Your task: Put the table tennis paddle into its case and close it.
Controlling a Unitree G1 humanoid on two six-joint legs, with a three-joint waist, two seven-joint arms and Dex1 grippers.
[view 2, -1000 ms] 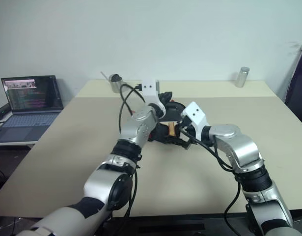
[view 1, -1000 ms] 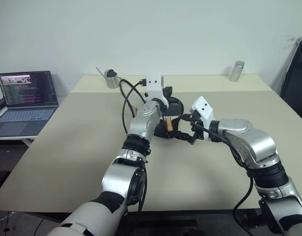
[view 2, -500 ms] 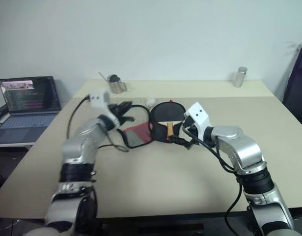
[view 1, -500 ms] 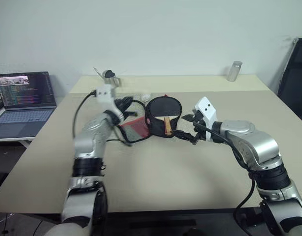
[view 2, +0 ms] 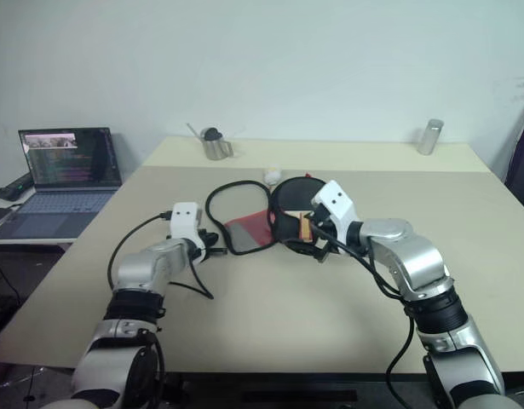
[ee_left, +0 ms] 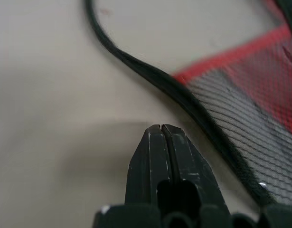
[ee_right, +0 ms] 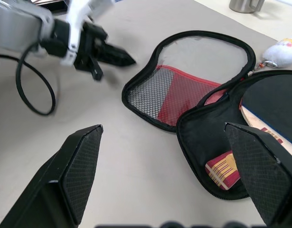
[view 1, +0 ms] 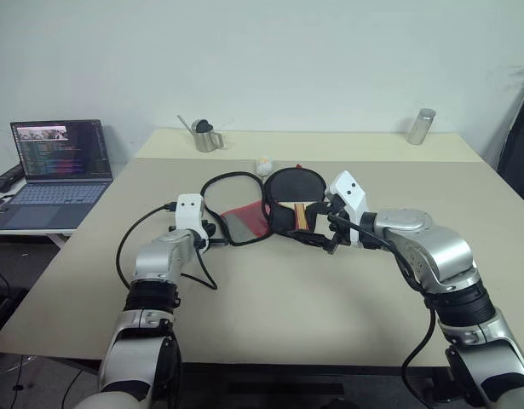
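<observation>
Table (view 1: 270, 298) bears open case (ee_right: 183, 90); wrist view reveals paddle (ee_right: 274, 114) inside.

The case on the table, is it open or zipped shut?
Open. The case lies spread in two halves, its mesh flap flat on the table, with the paddle inside the other half.
</observation>
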